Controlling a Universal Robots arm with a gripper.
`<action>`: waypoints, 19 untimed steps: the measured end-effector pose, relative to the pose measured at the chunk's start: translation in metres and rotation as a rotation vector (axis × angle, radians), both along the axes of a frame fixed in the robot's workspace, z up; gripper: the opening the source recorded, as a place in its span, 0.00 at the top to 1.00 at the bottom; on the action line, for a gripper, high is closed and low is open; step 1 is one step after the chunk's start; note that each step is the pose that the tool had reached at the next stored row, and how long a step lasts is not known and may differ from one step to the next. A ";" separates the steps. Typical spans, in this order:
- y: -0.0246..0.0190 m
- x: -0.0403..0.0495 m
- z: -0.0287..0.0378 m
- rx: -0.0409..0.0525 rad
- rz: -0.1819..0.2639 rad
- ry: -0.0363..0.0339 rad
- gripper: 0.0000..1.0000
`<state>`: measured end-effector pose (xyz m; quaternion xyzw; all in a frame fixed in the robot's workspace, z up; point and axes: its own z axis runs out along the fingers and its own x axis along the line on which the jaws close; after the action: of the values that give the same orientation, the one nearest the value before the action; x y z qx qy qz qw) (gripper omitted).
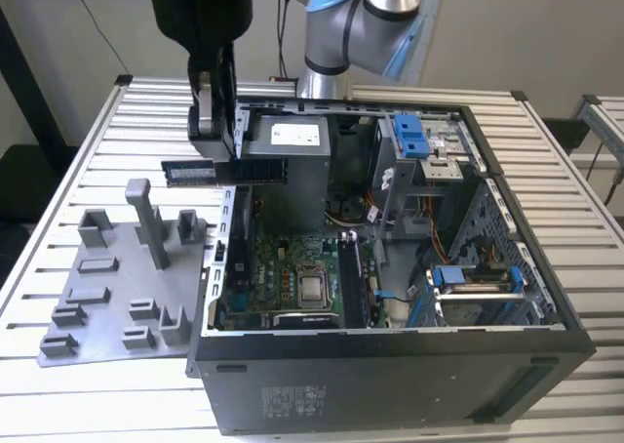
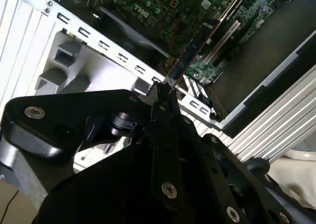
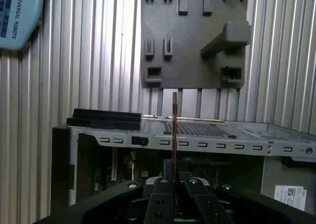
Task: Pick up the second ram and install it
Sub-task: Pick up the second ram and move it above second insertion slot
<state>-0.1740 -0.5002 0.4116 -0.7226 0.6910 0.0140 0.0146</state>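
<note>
In the exterior view my gripper point(image 1: 219, 158) hangs over the exterior view's left wall of the open computer case point(image 1: 390, 341), shut on the second ram point(image 1: 258, 170). The ram is a thin dark green-blue stick, held level and lengthwise above the case edge, higher than the motherboard point(image 1: 292, 277). In both wrist views the ram appears edge-on, sticking out from between the fingers: second ram point(image 2: 187, 56) over the motherboard point(image 2: 197, 2), and second ram point(image 3: 175, 130) from the gripper point(image 3: 175, 187).
A grey holder plate point(image 1: 117, 277) with upright blocks lies on the slatted table at the exterior view's left of the case, also seen as the grey holder plate point(image 3: 192, 41). Inside the case are a power supply point(image 1: 292, 136), cables and blue clips point(image 1: 411, 136).
</note>
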 end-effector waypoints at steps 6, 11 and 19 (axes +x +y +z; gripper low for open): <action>0.0000 0.0174 0.0000 0.0000 0.000 0.0000 0.86; 0.0000 0.0310 0.0000 0.0000 0.000 0.0001 0.86; 0.0000 0.0513 0.0000 0.0000 0.000 0.0001 0.86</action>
<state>-0.1227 -0.5002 0.4116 -0.7226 0.6910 0.0140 0.0146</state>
